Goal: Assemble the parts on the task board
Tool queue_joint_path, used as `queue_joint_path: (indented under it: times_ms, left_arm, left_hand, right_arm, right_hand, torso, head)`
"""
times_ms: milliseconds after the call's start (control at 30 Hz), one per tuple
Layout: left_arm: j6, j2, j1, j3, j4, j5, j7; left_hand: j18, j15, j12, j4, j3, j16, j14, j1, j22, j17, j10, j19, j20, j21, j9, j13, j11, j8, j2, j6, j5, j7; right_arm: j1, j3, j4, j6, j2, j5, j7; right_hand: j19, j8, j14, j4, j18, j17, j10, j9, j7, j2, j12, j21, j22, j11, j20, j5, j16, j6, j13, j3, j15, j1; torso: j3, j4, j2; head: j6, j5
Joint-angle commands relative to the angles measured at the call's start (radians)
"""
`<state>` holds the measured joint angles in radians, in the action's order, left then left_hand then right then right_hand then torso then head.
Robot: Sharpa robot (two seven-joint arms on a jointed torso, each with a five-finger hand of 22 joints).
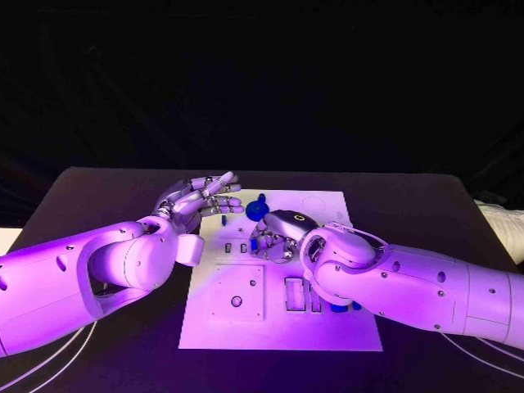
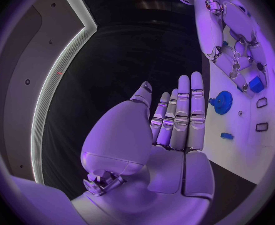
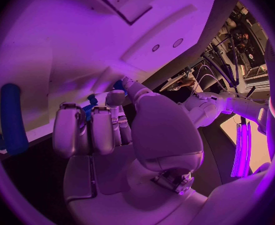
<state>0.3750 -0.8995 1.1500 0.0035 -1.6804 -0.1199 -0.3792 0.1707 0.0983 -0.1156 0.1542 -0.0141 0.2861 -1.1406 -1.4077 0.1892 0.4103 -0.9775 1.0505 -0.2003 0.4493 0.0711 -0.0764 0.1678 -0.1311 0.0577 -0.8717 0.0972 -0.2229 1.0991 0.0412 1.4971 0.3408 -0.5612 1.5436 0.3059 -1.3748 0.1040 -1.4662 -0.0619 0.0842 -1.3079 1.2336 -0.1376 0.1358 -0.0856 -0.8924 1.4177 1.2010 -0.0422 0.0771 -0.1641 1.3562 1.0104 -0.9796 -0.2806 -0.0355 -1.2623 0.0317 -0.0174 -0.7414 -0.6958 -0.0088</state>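
The white task board point(image 1: 333, 332) lies mid-table. My right hand point(image 1: 281, 230) hovers low over its middle, fingers curled, pinching a small blue part point(image 2: 256, 84) at the fingertips; bits of that blue part point(image 3: 90, 108) show between the fingers. My left hand point(image 1: 203, 197) is held up at the board's far left corner, fingers straight and close together, holding nothing; the same left hand point(image 2: 175, 120) stands edge-on beside the board. A blue gear point(image 1: 257, 210) stands on the board just beyond the right hand, and the gear point(image 2: 222, 102) is free of both hands.
A small blue piece point(image 2: 227, 135) lies on the board near dark slots point(image 2: 261, 127). A long blue rod point(image 3: 11, 117) lies beside the right hand. Rectangular cut-outs point(image 1: 297, 293) and a square plate point(image 1: 237, 292) occupy the board's near half. Black table point(image 1: 109, 192) surrounds it.
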Motion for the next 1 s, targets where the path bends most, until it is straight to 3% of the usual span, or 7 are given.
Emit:
queue_joint_path:
  times_ms: [33, 200, 500, 667, 733, 833, 1000]
  left_arm:
    - [-0.021, 0.002, 0.000, 0.001, -0.001, -0.002, -0.001]
    - [-0.022, 0.002, 0.000, 0.001, -0.001, -0.002, 0.000]
    - [-0.024, 0.001, 0.000, 0.001, 0.001, -0.002, 0.001]
    - [-0.023, -0.001, 0.000, 0.000, 0.005, 0.001, 0.004]
    - [-0.019, -0.002, 0.000, 0.000, 0.007, 0.021, 0.008]
    - [-0.014, -0.006, 0.000, 0.000, 0.013, 0.068, 0.020]
    - [0.002, -0.012, 0.000, 0.000, 0.030, 0.175, 0.085]
  left_hand:
    - [0.010, 0.002, 0.004, -0.007, 0.000, -0.006, 0.009, -0.004, 0.002, 0.002, 0.001, -0.005, 0.001, 0.003, 0.000, 0.001, 0.002, 0.004, 0.007, 0.002, 0.005, -0.008]
    - [0.010, 0.002, 0.004, -0.007, 0.000, -0.006, 0.009, -0.004, 0.002, 0.002, 0.001, -0.005, 0.001, 0.004, 0.000, 0.001, 0.002, 0.004, 0.007, 0.002, 0.005, -0.008]
    - [0.010, 0.002, 0.004, -0.007, 0.000, -0.006, 0.009, -0.004, 0.002, 0.002, 0.001, -0.005, 0.001, 0.004, 0.000, 0.001, 0.002, 0.004, 0.007, 0.002, 0.005, -0.008]
    - [0.010, 0.002, 0.004, -0.008, -0.001, -0.006, 0.009, -0.005, 0.002, 0.003, 0.001, -0.006, 0.001, 0.004, 0.000, 0.002, 0.002, 0.004, 0.007, 0.002, 0.005, -0.008]
    - [0.010, 0.001, 0.003, -0.010, -0.002, -0.006, 0.009, -0.006, 0.002, 0.005, -0.002, -0.006, 0.001, 0.005, 0.000, 0.001, 0.001, 0.003, 0.009, -0.001, 0.005, -0.007]
    - [0.012, -0.005, -0.020, -0.013, -0.006, -0.005, 0.007, -0.007, 0.003, 0.014, -0.052, -0.011, 0.005, 0.006, 0.005, -0.009, -0.010, -0.009, 0.015, -0.028, 0.005, 0.003]
    - [0.015, -0.035, -0.046, -0.010, -0.010, 0.044, -0.072, -0.002, 0.023, 0.059, -0.140, 0.033, 0.029, 0.047, 0.011, -0.028, -0.039, -0.027, 0.016, -0.085, 0.005, 0.026]
  right_arm:
    - [-0.003, 0.002, 0.001, 0.009, 0.000, 0.005, 0.009]
    - [-0.003, 0.003, 0.005, 0.045, 0.000, -0.001, -0.001]
    - [-0.007, 0.003, 0.047, 0.226, -0.024, -0.026, -0.080]
    - [-0.006, 0.000, 0.087, 0.302, -0.064, -0.088, -0.205]
    - [0.001, -0.002, 0.103, 0.297, -0.084, -0.134, -0.292]
    - [0.021, -0.003, 0.134, 0.240, -0.127, -0.198, -0.407]
    - [0.064, -0.004, 0.194, 0.129, -0.214, -0.296, -0.497]
  right_hand:
    - [0.004, -0.007, -0.053, -0.006, -0.007, -0.014, 0.000, 0.002, 0.000, -0.009, -0.002, -0.004, 0.000, -0.005, 0.002, 0.006, -0.002, -0.009, -0.001, 0.015, 0.007, 0.011]
    - [0.006, -0.019, -0.053, -0.023, -0.006, -0.012, -0.003, 0.004, 0.003, -0.021, 0.000, -0.006, -0.004, -0.009, 0.005, 0.010, -0.004, -0.028, 0.000, 0.048, 0.010, 0.029]
    - [0.026, -0.038, -0.046, -0.048, 0.000, 0.008, -0.053, 0.011, 0.016, -0.038, 0.051, -0.025, -0.038, -0.021, 0.013, 0.004, -0.027, -0.078, 0.044, 0.113, 0.020, 0.030]
    - [0.023, -0.034, -0.047, -0.050, -0.001, 0.007, -0.048, 0.010, 0.015, -0.029, 0.040, -0.023, -0.033, -0.020, 0.015, -0.009, -0.027, -0.077, 0.037, 0.121, 0.021, 0.014]
    - [0.023, -0.033, -0.047, -0.047, 0.000, 0.007, -0.049, 0.009, 0.015, -0.018, 0.039, -0.024, -0.034, -0.020, 0.015, -0.015, -0.027, -0.078, 0.037, 0.118, 0.020, -0.002]
    - [0.019, -0.031, -0.048, -0.046, -0.002, 0.001, -0.048, 0.008, 0.015, -0.006, 0.034, -0.021, -0.027, -0.020, 0.015, -0.020, -0.022, -0.076, 0.034, 0.118, 0.020, -0.014]
    - [0.012, -0.024, -0.051, -0.041, -0.004, -0.009, -0.043, 0.005, 0.013, 0.001, 0.023, -0.016, -0.015, -0.017, 0.014, -0.028, -0.013, -0.064, 0.026, 0.120, 0.019, -0.029]
  torso:
    - [-0.0004, 0.0001, -0.001]
    - [-0.0002, 0.0007, 0.000]
    - [-0.0018, -0.0005, 0.000]
    - [-0.0009, 0.0022, 0.001]
    - [-0.0004, 0.0025, 0.001]
    - [-0.0006, 0.0017, 0.003]
    - [0.0003, 0.0029, 0.006]
  head:
    - [0.000, 0.000]
    - [-0.001, 0.000]
    - [-0.001, 0.001]
    - [-0.001, 0.003]
    - [0.001, 0.004]
    - [0.001, 0.003]
    - [0.002, 0.002]
